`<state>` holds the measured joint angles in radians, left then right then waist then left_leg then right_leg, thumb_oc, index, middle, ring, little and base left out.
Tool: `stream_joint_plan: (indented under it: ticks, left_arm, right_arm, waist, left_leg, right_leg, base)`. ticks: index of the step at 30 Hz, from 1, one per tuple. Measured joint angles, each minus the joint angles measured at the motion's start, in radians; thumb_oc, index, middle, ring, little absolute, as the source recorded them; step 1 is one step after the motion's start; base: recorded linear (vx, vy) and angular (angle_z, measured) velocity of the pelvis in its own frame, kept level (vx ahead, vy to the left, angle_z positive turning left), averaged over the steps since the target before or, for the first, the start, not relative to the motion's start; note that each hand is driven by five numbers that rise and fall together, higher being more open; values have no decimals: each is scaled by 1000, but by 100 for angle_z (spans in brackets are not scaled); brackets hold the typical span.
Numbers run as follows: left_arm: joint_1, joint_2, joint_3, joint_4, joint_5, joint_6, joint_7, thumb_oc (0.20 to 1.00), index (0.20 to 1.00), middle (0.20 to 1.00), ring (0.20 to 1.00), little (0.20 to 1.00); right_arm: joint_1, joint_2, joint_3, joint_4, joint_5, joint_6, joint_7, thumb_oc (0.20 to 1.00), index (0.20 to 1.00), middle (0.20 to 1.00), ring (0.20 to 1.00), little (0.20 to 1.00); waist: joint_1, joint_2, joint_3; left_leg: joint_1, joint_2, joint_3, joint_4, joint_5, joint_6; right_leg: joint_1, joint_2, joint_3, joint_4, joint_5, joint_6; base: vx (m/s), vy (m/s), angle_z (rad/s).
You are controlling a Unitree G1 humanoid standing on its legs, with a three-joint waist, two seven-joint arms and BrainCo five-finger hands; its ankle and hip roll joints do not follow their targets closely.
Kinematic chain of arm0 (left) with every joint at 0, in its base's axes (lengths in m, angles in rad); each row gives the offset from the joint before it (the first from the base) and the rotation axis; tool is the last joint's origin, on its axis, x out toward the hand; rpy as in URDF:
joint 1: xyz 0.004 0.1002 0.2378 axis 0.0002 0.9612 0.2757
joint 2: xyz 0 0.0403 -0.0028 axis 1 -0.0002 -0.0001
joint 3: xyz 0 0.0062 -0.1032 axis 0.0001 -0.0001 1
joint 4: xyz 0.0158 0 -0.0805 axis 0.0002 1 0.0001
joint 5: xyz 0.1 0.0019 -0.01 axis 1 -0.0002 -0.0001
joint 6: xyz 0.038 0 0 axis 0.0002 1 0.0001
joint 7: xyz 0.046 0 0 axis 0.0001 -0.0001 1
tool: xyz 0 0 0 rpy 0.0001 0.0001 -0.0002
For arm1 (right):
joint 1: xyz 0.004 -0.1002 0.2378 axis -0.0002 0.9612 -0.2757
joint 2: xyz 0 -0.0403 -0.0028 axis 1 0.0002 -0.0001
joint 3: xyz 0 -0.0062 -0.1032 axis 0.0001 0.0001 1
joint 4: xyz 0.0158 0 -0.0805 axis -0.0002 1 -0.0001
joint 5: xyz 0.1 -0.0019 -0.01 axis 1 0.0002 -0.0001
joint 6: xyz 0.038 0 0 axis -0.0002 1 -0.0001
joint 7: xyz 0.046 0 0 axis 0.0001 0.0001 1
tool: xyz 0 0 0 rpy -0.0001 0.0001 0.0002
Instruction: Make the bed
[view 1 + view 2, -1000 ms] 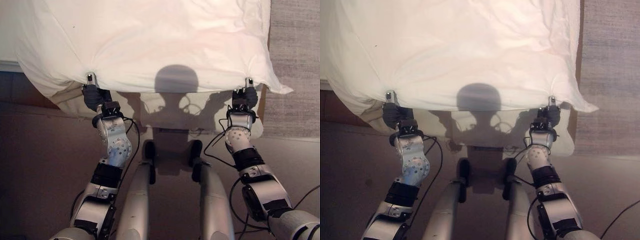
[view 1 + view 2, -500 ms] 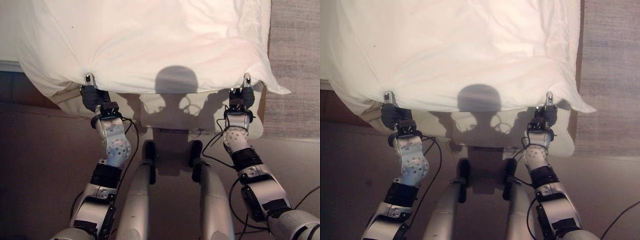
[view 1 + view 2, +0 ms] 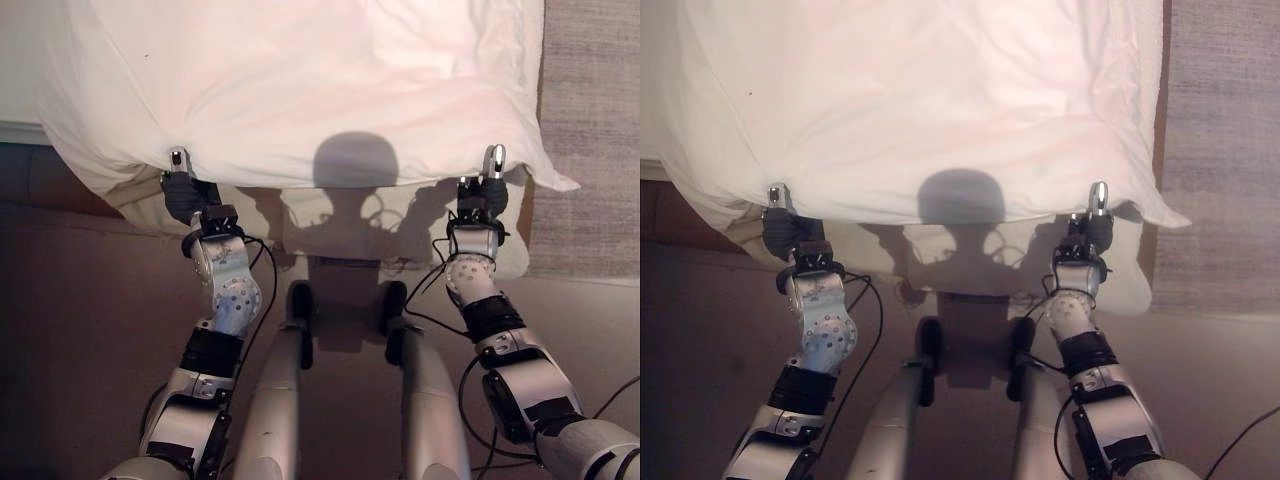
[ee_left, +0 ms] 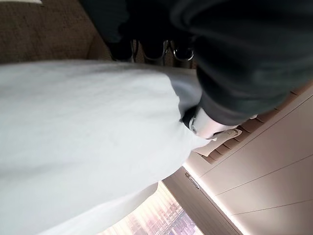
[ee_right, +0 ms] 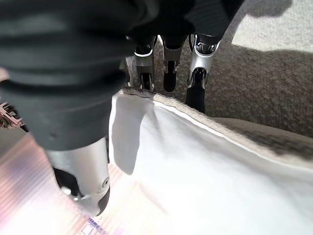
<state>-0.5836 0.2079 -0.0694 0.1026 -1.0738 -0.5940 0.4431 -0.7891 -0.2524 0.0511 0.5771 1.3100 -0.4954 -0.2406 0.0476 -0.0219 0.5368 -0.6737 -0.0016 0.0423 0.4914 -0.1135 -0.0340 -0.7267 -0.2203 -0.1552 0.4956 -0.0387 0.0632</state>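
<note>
The white duvet (image 3: 300,80) lies spread over the bed (image 3: 505,250), its near edge running straight across from the robot's left to its right and hanging just past the foot of the bed, while the rest stretches away toward the far end. The near left corner is pulled up into a small pucker where the left hand holds it, and the edge between the hands sags only a little. The left hand (image 3: 183,190) grips the near edge toward the left corner, with a silver thumb tip standing up above the cloth; in the left wrist view its thumb (image 4: 205,125) presses down on the white fabric and the dark-tipped fingers (image 4: 154,49) curl underneath, so the cloth is pinched between them. The right hand (image 3: 484,192) is open at the same edge near the right corner, which ends in a point just beyond it; in the right wrist view its fingers (image 5: 168,63) hook under the hem and its thumb (image 5: 85,181) stands apart from them. The cloth looks soft and thick, creased with broad folds that fan out from each hand. Below the held edge, a paler cream sheet (image 3: 400,215) shows on the bed's foot. A grey woven rug (image 3: 595,130) lies on the floor to the right of the bed, and brown carpet (image 3: 80,330) covers the floor nearer the robot.
</note>
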Motion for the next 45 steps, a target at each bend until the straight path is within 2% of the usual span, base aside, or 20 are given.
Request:
stream_joint_plan:
  ticks: [9,15,16,17,18,26,30,36,37,38,39,40,45]
  left_arm:
    - [-2,7,6,-2,1,21,0,200,200,200,200,200]
    - [2,8,8,-14,1,31,0,200,200,200,200,200]
    - [8,8,8,-19,1,33,0,200,200,200,200,200]
    - [9,8,8,-24,1,35,0,200,200,200,200,200]
    - [16,10,9,-33,1,40,0,200,200,200,200,200]
    - [16,11,9,-34,1,44,0,200,200,200,200,200]
    - [22,11,20,-33,1,44,12,200,200,200,200,200]
    - [30,9,26,-8,-1,43,15,200,200,200,200,200]
    - [33,8,33,5,-4,43,12,492,492,492,492,492]
    - [39,8,35,11,-8,40,9,551,551,551,551,551]
    - [43,7,38,18,-12,39,4,890,890,890,890,890]
    - [58,4,42,20,-16,38,-5,1000,1000,1000,1000,1000]
    - [94,-18,54,101,-86,32,-48,1000,1000,1000,1000,1000]
  right_arm:
    - [-99,-87,14,162,-5,103,-31,1000,1000,1000,1000,1000]
    - [-221,-109,27,303,-11,157,-41,1000,1000,1000,1000,1000]
    - [-229,-109,27,303,-11,160,-41,495,495,495,495,495]
    - [-234,-109,27,303,-11,161,-40,413,413,413,413,413]
    - [-243,-109,27,306,-11,164,-40,200,200,200,200,200]
    - [-232,-106,28,251,-11,167,-43,200,200,200,200,200]
    - [-152,-69,14,46,-16,90,-68,200,200,200,200,200]
    - [-65,-21,-7,-91,-37,16,-79,200,200,200,200,200]
    - [-38,-9,-8,-130,-43,4,-79,200,200,200,200,200]
    - [-26,-2,-8,-146,-43,-4,-78,200,200,200,200,200]
    - [-10,6,-8,-170,-43,-12,-78,200,200,200,200,200]
    - [-5,8,-8,-178,-43,-16,-78,200,200,200,200,200]
    - [53,37,-8,-354,-55,-52,-74,200,200,200,200,200]
  waist:
    - [18,0,0]
    - [23,0,0]
    - [23,0,0]
    - [23,0,0]
    - [23,0,0]
    - [22,0,0]
    - [20,0,0]
    - [20,0,0]
    - [18,0,0]
    - [17,0,0]
    - [18,0,0]
    - [17,0,0]
    - [17,2,-1]
  left_leg:
    - [0,0,-2,-2,1,-1]
    - [1,0,-4,-1,2,-2]
    - [1,0,-4,-1,2,-2]
    - [1,-1,-4,-1,2,-2]
    - [1,-1,-4,0,2,-2]
    - [10,-1,-3,1,2,-2]
    - [18,-1,-1,1,2,-2]
    - [22,-1,1,2,2,-1]
    - [23,-1,4,1,2,-1]
    - [24,-1,6,1,2,-1]
    - [27,-1,8,-2,2,-1]
    - [28,0,8,-2,2,-1]
    - [32,0,14,-8,1,-1]
  right_leg:
    - [0,0,-2,1,0,-1]
    - [2,-1,-4,1,0,-1]
    - [2,-1,-4,1,0,-1]
    - [2,-1,-4,1,0,-1]
    - [3,-2,-4,1,0,-1]
    - [10,-1,-3,2,0,-1]
    - [15,-1,-1,4,-1,-2]
    - [17,-2,0,6,-1,-2]
    - [17,-2,3,6,-1,-2]
    - [17,-2,5,6,-1,-2]
    - [17,-2,7,6,-1,-2]
    - [17,-1,7,6,-1,-2]
    - [15,0,13,6,1,-3]
  base:
    - [0,0,0]
    - [0,0,0]
    - [0,0,0]
    - [0,0,0]
    - [0,0,0]
    - [0,0,0]
    - [0,0,0]
    - [0,0,0]
    - [0,0,0]
    - [19,8,-5]
    - [5,9,-4]
    - [5,9,-3]
    - [3,11,-1]
